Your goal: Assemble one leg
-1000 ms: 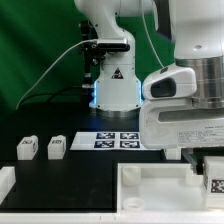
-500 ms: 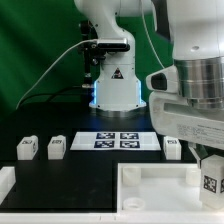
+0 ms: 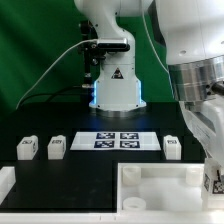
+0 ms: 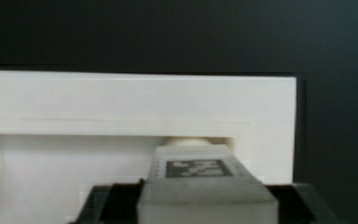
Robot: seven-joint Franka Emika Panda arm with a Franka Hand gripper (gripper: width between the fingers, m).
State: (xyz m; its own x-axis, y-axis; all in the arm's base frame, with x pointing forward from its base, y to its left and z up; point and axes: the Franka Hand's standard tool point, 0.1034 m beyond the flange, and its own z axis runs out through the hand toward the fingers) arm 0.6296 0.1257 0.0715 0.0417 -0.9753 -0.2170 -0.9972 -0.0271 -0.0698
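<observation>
My gripper [image 3: 213,186] is shut on a leg [image 3: 214,181], a small white block with a black-and-white tag, at the exterior view's lower right. It holds the leg over the right end of the large white tray-like piece [image 3: 150,178]. In the wrist view the leg [image 4: 197,168] sits between my dark fingers [image 4: 119,200], just above the tray piece [image 4: 140,105] and close to a round corner hole [image 4: 188,142]. Three more legs lie on the black table: two at the left [image 3: 27,148] [image 3: 57,148] and one at the right [image 3: 172,147].
The marker board [image 3: 115,140] lies flat in the middle, in front of the robot base [image 3: 113,85]. A white part [image 3: 5,183] sits at the lower left edge. A green backdrop stands behind.
The arm's bulky wrist has turned in place, uncovering the leg to the right of the marker board. The held leg has stayed near the tray piece's right end, slightly lower.
</observation>
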